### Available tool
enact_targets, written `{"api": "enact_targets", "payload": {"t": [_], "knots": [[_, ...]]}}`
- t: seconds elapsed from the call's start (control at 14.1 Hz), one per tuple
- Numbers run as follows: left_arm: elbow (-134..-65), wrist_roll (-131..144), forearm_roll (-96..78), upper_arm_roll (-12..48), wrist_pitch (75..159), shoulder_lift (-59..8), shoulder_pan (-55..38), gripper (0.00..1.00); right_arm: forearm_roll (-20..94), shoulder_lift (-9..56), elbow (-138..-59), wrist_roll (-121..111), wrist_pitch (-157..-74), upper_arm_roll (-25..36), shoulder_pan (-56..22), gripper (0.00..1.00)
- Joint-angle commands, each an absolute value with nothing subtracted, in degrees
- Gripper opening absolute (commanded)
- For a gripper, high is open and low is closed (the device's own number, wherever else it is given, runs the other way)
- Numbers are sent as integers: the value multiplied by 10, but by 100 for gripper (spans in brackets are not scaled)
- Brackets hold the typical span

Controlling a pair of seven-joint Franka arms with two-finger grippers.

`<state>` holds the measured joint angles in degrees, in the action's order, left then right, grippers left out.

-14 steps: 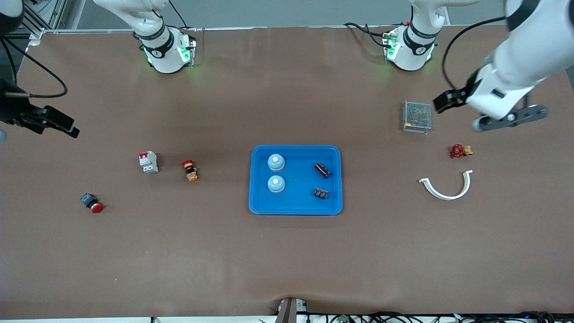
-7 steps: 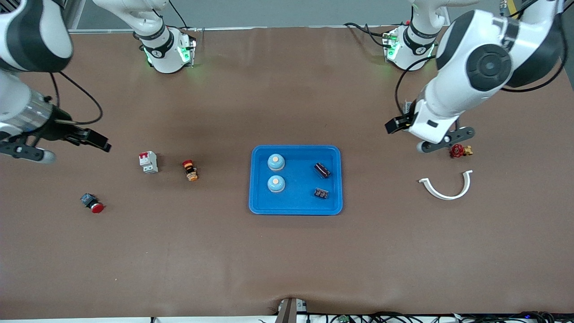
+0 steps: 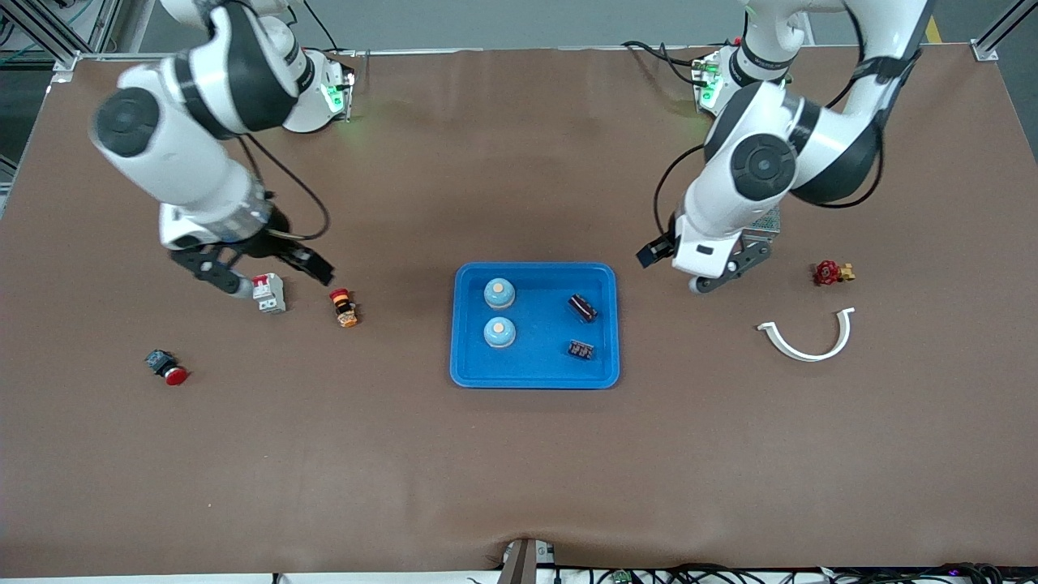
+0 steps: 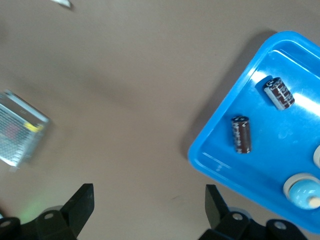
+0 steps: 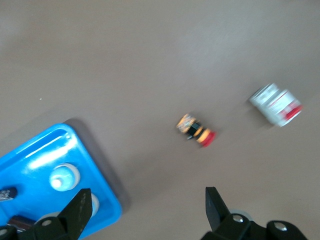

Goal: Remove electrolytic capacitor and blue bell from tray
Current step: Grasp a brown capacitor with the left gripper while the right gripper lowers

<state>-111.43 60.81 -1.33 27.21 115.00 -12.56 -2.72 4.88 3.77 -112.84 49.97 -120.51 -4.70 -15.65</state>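
I had both arms on approach: left gripper [image 3: 704,274] spread beside the tray [image 3: 468,373], right gripper [image 3: 268,272] spread, neither holding; next, a descent onto a capacitor [image 3: 582,307].

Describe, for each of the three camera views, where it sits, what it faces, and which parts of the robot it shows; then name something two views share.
Front: high across the table, facing both bases; shows both arms, blue tray.
Left wrist: on the left arm, looking down past open left gripper at the tray corner and two capacitors.
Right wrist: on the right arm, looking down past open right gripper at the table.
Shared: both wrist views show the tray.
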Motion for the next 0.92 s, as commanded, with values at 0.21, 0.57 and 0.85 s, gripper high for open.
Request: {"api": "enact_targets", "payload": {"t": [0.21, 0.57, 0.85], "knots": [[-1124, 770, 21, 273, 1225, -188, -61, 98, 54, 161, -1067, 652, -1261, -40, -258, 100], [-1119, 886, 45, 273, 1298, -235, -84, 98, 50, 289, -997, 771, -1322, -39, -324, 100], [-1095, 988, 92, 272, 1350, -285, -104, 99, 46, 368, -966, 800, -1355, -37, -355, 100]]}}
